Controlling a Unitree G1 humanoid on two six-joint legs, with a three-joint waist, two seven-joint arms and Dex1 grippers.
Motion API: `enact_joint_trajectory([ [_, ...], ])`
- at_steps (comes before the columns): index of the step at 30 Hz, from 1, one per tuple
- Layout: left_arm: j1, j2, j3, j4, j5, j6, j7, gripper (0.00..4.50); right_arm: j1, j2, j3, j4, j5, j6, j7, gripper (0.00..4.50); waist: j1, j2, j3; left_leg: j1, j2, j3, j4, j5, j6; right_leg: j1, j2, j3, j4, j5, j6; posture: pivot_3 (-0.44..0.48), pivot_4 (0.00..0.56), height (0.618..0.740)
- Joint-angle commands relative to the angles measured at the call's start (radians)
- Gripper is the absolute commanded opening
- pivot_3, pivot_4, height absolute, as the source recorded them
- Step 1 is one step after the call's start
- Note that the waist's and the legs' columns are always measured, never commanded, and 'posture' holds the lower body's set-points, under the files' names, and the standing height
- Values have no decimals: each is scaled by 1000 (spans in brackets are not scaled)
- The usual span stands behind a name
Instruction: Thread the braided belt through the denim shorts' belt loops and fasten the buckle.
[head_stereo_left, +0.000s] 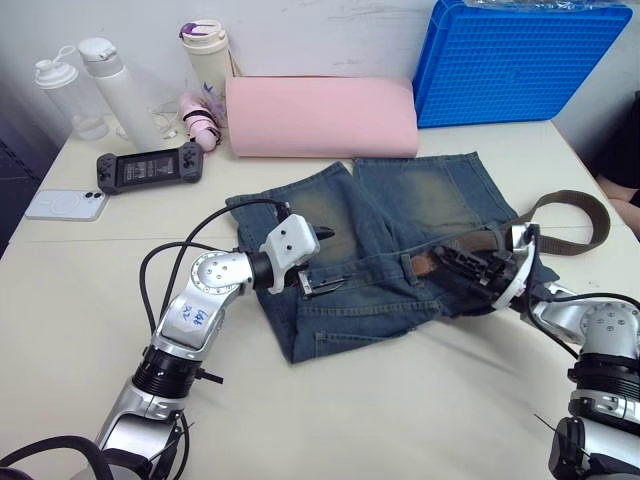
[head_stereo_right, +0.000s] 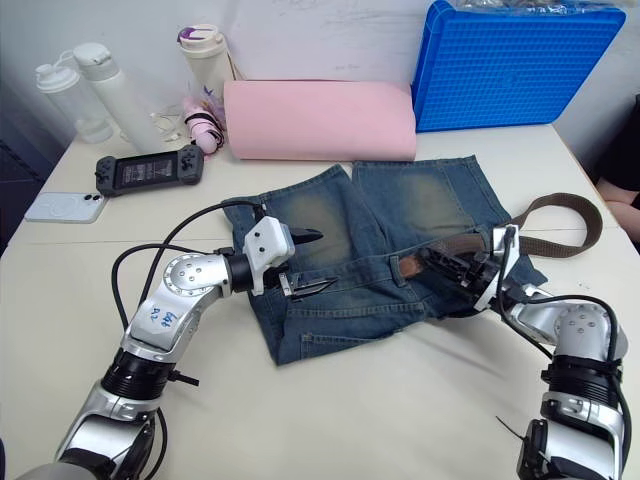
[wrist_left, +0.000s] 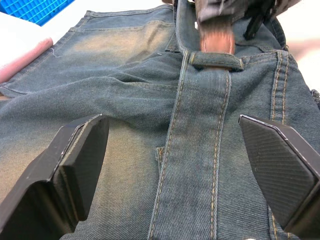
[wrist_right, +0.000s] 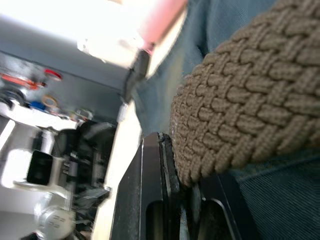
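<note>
My left gripper (head_stereo_left: 322, 262) stands wide open over the waistband, its 2 fingers (wrist_left: 82, 150) spread to either side of the band and holding nothing. My right gripper (wrist_right: 192, 192) is clamped on the braided belt (wrist_right: 250, 95), the woven strap pinched right at the fingertips near the right end of the waistband.

The denim shorts (head_stereo_left: 400, 225) lie flat on the table (head_stereo_left: 380, 420), waistband towards me. The belt's leather tip pokes through 1 of the belt loops (wrist_left: 216, 60) just ahead of my open fingers. Behind my right gripper the rest of the strap arcs off the shorts in a loose loop (head_stereo_left: 575, 215) on the table. I cannot pick out the buckle.

I judge the strap light and floppy: pushed from far back it would buckle, so a grip close behind the stiff leather tip should steer it best. The denim is soft and will bunch and drag along, so it wants pinning beside each loop. The weave looks grippy, unlikely to slip.
</note>
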Motion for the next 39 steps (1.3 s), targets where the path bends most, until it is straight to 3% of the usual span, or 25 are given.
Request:
enact_joint_trajectory([
  [1, -16, -1, -4, -45, 2, -2, 0, 4500, -7, 5, 50, -36, -74, -64, 14, 42, 0, 0, 0, 0, 0, 0, 0, 0, 0, 0, 0, 0, 0, 0, 0, 0, 150, 740],
  [8, -15, -5, -12, -46, 4, -4, 1, 4500, 19, 77, 78, -158, -36, -21, 5, 42, -4, 0, 0, 0, 1, 0, 0, 0, 0, 0, 1, 0, 0, 0, 0, 0, 150, 740],
  [13, -22, -14, -20, -42, 5, -6, 0, 4500, 39, 142, 56, -207, -42, -3, -97, 42, -3, 0, 0, 0, 1, 0, 0, 0, -1, 0, 1, 0, 0, 0, 0, 0, 150, 740],
  [19, -29, -17, -26, -33, 5, -12, -5, 4500, 37, 180, -146, -188, 41, -48, -249, 2439, 2, 0, 0, 0, 1, 0, 0, 0, -1, 0, 1, 0, 0, 0, 0, 0, 150, 740],
  [20, -30, -17, -27, -30, 5, -14, -6, 4500, 46, 174, -187, -193, 72, -46, -269, 3024, 3, 0, 0, 0, 0, -1, 0, 0, -1, 0, 1, 0, 1, 0, 0, 0, 150, 740],
  [25, -35, -13, -34, -24, 7, -20, -14, 4500, 102, 153, -281, -239, 180, -17, -327, 3024, 0, 0, 0, 0, -1, -1, 0, 0, -1, 0, 0, 0, 0, 0, 0, 0, 150, 740],
  [32, -48, -15, -40, -10, 9, -30, -25, 4500, 132, 168, -267, -265, 227, -43, -391, 3024, -2, 0, 0, 0, 0, 0, 0, 0, -1, 0, 1, 1, 0, 0, 0, 0, 150, 740],
  [35, -49, -12, -41, -9, 12, -36, -29, 4500, 127, 183, -244, -256, 221, -58, -406, 2230, -2, 0, 0, 0, 0, 0, 0, 0, -1, 0, 1, 1, 0, 0, 0, 0, 150, 740],
  [39, -46, -6, -38, -9, 20, -40, -30, 4500, 122, 196, -215, -245, 221, -62, -426, 295, 0, 1, 0, 0, 0, 0, -1, 0, 0, 0, 0, 1, 0, 0, 0, 0, 150, 740],
])
